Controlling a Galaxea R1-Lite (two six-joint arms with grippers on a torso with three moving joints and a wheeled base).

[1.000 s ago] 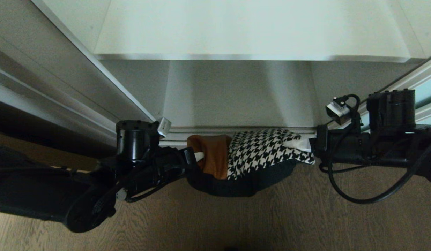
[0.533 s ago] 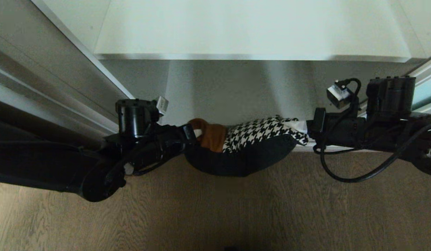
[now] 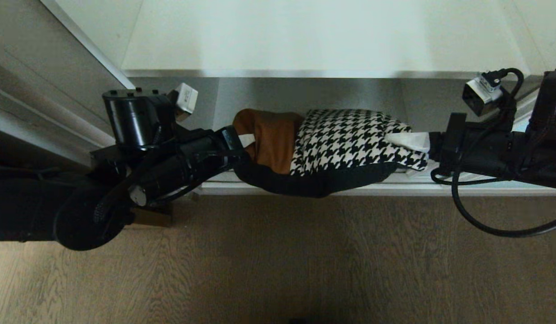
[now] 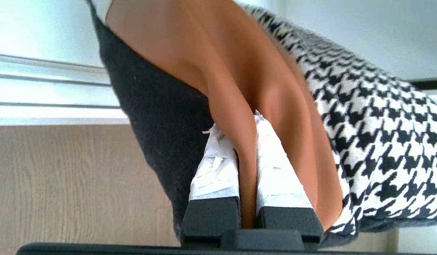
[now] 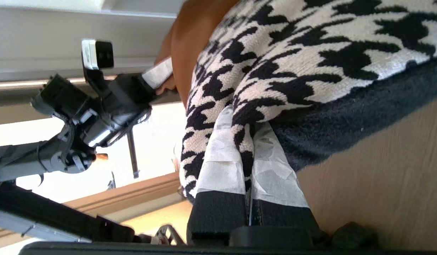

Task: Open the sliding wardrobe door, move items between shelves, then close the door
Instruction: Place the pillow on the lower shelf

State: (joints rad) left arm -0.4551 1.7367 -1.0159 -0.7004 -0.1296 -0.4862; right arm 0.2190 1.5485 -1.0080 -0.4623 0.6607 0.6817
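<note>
Each hand nips only a thin fold: the left hand [image 3: 247, 140] pinches tan leather, the right hand [image 3: 417, 141] pinches houndstooth. If either fold slides out, the cushion [image 3: 332, 144] could drop to the wooden floor [image 3: 305, 261]. It hangs mid-frame, black backing sagging, in front of the wardrobe opening and below the white shelf [image 3: 323, 40] in the upper frame.

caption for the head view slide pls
Left gripper and right gripper pinch the cushion by opposite edges below a white shelf.
</note>
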